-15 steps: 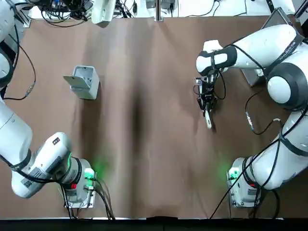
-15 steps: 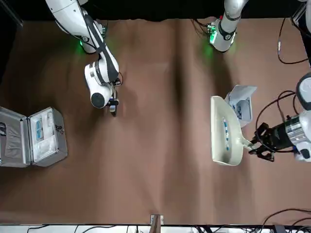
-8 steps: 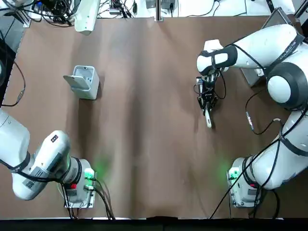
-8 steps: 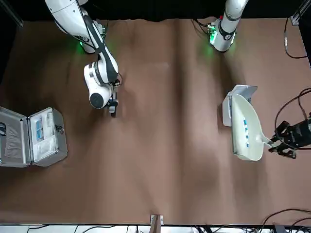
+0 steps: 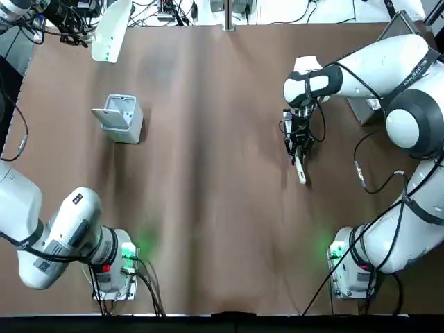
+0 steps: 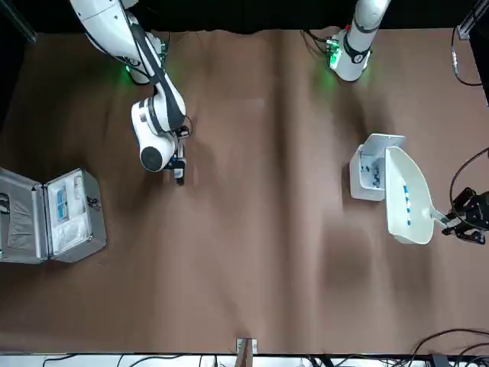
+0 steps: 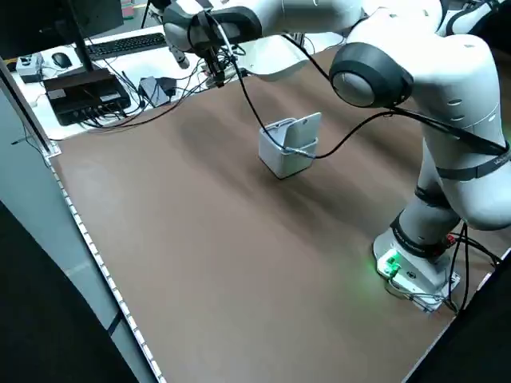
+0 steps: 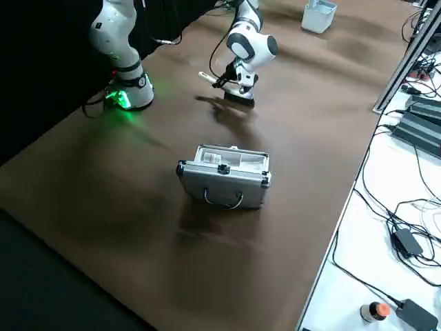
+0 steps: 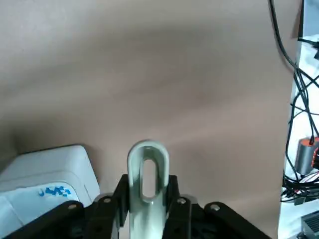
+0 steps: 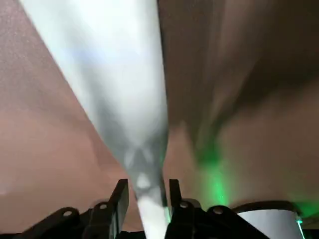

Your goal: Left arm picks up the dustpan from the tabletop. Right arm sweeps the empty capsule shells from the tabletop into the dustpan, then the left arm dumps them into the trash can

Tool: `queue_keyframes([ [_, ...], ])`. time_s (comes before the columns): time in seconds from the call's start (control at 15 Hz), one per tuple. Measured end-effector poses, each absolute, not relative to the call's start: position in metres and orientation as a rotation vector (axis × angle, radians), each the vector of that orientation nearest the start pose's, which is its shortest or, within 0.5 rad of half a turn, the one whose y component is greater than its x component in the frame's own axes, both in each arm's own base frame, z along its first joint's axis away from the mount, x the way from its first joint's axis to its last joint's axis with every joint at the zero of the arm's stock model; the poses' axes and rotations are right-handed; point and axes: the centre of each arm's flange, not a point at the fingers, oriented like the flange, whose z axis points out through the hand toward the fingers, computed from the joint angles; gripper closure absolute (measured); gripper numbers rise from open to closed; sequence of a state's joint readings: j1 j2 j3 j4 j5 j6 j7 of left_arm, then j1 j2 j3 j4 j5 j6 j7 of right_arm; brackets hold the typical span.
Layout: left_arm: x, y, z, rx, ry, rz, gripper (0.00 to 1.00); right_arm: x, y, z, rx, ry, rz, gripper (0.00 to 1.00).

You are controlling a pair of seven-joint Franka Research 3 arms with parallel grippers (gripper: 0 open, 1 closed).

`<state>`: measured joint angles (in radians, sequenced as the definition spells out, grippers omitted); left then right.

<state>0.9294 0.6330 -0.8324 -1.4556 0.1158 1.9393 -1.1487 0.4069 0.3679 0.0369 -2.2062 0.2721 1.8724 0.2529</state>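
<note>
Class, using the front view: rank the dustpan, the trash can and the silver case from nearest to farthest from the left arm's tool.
1. Dustpan: held by its handle in the left tool, at the picture's right edge.
2. Trash can: lid open, just beyond the dustpan's pan.
3. Silver case: open, across the table at the picture's left edge, on the robot's right.

The cream-white dustpan (image 6: 405, 197) hangs in the air above the table's far left corner, tilted, blue bits (image 6: 406, 200) inside. The small grey-white trash can (image 5: 121, 118) stands open near the left edge of the brown tabletop (image 5: 208, 173), blue bits at its bottom.
</note>
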Motion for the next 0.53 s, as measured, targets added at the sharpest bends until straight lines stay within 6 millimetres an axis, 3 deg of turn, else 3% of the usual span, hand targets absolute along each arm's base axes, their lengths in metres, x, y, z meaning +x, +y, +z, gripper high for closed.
queue_keyframes([
  [0.27, 0.668, 0.201, 0.408, -2.703, -2.057, 0.147, 0.67, 0.416, 0.221, 0.184, -2.949, -0.024, 1.126, 0.50],
  [0.53, 0.661, 0.226, 0.404, -2.704, -2.000, 0.104, 0.67, 0.420, 0.223, 0.189, -2.947, -0.026, 1.123, 0.19],
])
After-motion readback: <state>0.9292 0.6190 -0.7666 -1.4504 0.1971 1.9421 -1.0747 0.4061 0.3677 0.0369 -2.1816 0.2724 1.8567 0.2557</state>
